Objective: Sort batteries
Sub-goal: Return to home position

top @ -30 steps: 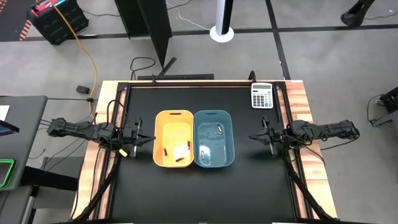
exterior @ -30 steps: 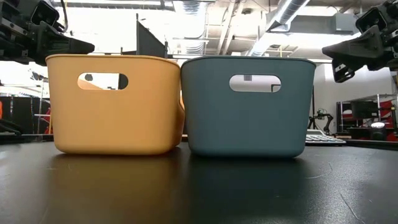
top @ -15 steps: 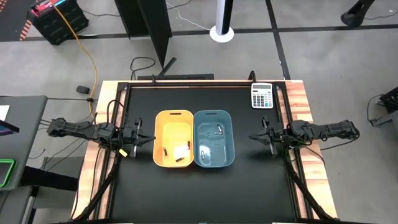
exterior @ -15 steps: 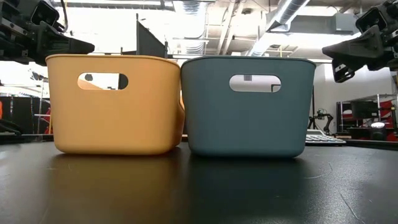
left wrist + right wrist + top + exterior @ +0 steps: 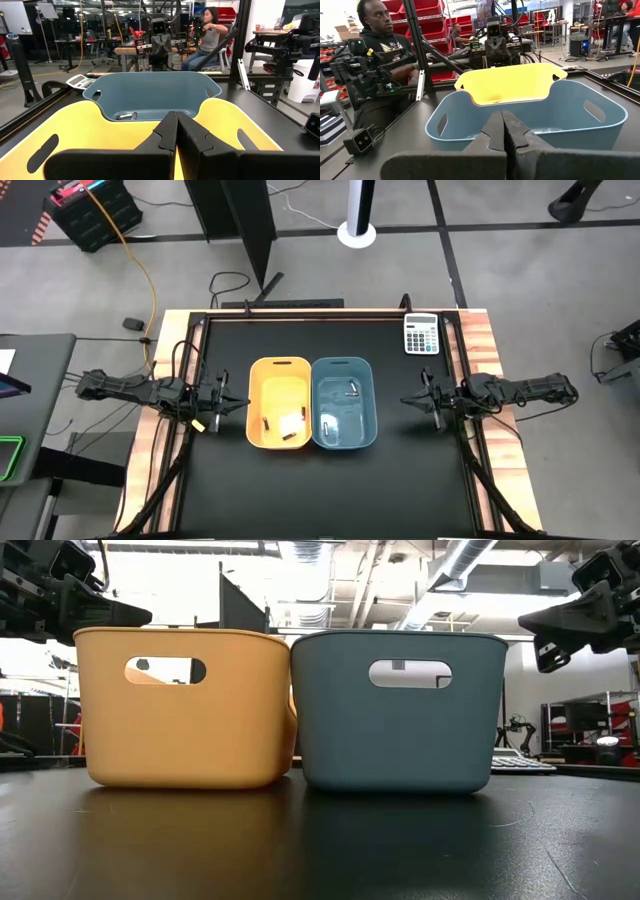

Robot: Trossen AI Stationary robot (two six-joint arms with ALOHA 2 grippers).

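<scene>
Squarely at mid-table, a yellow bin (image 5: 251, 405) and a blue bin (image 5: 375, 408) stand touching. Dark batteries (image 5: 266, 423) lie in the yellow one, beside a pale item too small to identify; silver batteries (image 5: 352, 392) lie in the blue. The left gripper (image 5: 243, 403), fingers pressed together, hangs just left of the yellow bin; the right gripper (image 5: 405, 401), likewise closed, hangs right of the blue. A calculator (image 5: 422, 334) sits at the far right corner.
</scene>
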